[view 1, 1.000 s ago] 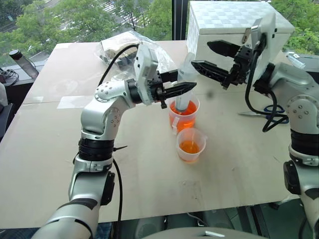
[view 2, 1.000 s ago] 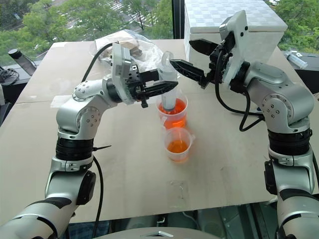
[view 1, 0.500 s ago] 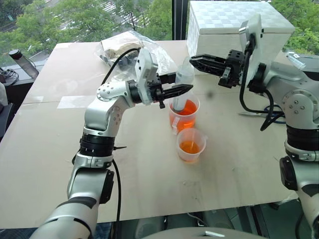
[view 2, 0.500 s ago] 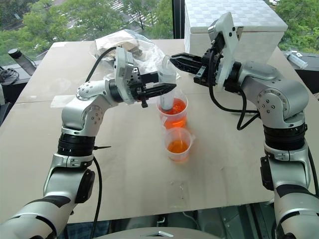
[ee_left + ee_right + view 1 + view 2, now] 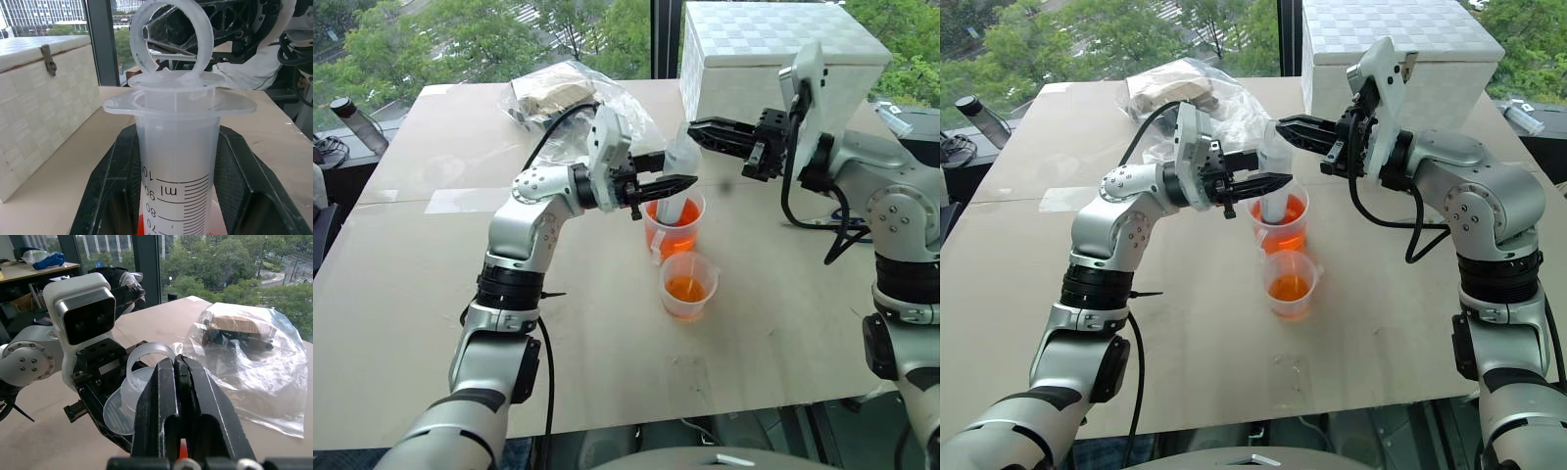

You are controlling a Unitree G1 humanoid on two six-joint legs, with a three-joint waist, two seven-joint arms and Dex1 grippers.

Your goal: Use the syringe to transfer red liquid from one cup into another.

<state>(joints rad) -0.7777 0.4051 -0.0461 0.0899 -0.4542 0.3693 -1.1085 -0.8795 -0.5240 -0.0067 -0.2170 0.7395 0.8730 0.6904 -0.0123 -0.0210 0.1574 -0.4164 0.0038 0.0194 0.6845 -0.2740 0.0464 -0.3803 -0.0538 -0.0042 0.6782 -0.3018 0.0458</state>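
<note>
The left gripper (image 5: 671,183) clamps the syringe (image 5: 1276,181) by its barrel, upright in the taller cup (image 5: 674,231). It looks light, stiff and slick; the plunger ring is the pulling point. Right gripper (image 5: 697,125) is pinched shut, empty, just beside that ring.

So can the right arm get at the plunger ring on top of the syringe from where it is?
Probably yes: the right gripper, jaws shut, sits right beside the syringe, whose ring stands clear above the left gripper holding the barrel.
</note>
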